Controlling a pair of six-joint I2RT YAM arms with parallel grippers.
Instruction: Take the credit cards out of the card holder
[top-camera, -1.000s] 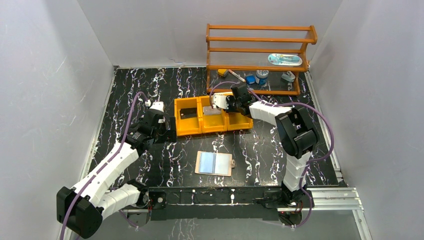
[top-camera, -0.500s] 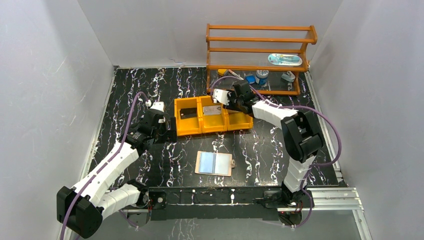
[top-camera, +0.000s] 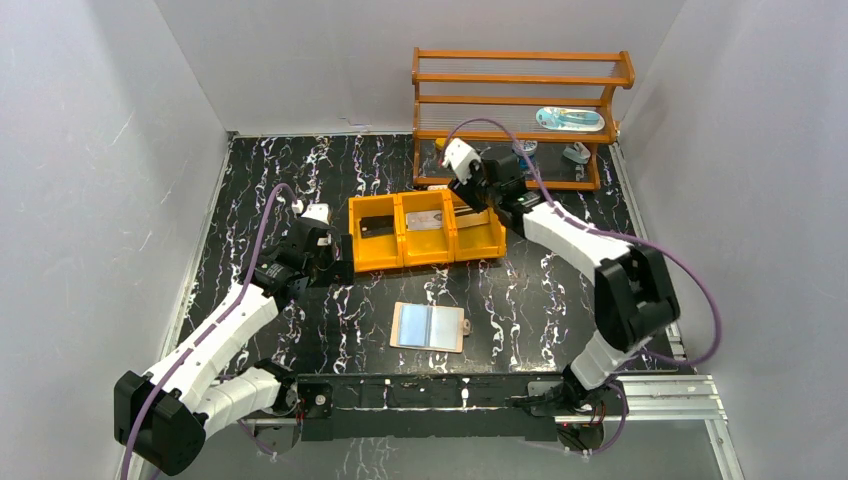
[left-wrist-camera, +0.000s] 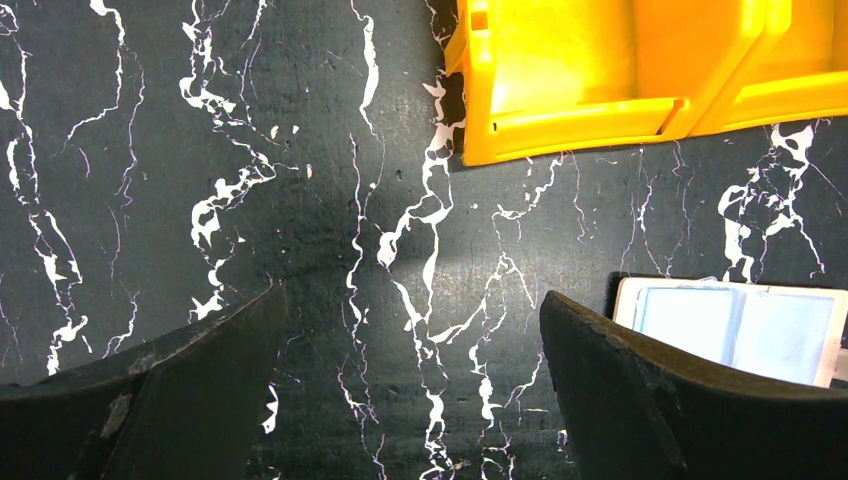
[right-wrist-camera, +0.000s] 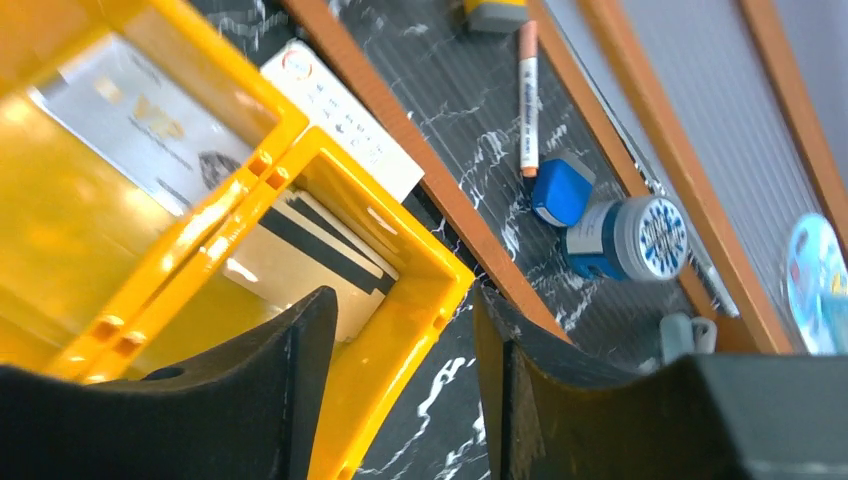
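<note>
The card holder (top-camera: 428, 326) lies open and flat at the table's near middle, silvery blue inside with a tan edge; its left part shows in the left wrist view (left-wrist-camera: 735, 330). The orange tray (top-camera: 447, 258) holds a dark card (top-camera: 377, 226), a greyish card (top-camera: 426, 221) (right-wrist-camera: 130, 120) and a pale black-striped card (right-wrist-camera: 310, 250), one per compartment. My left gripper (top-camera: 335, 262) (left-wrist-camera: 410, 390) is open and empty over bare table, left of the tray. My right gripper (top-camera: 487, 205) (right-wrist-camera: 400, 310) is open and empty above the tray's far right corner.
A wooden rack (top-camera: 520, 100) stands at the back right, just behind the tray; a marker (right-wrist-camera: 527, 95), a blue cap (right-wrist-camera: 560, 188) and a small jar (right-wrist-camera: 630, 238) lie under it. A white card-like sheet (right-wrist-camera: 345, 120) sits between tray and rack. White walls enclose the table.
My right gripper has risen. The left arm and the card holder have not moved.
</note>
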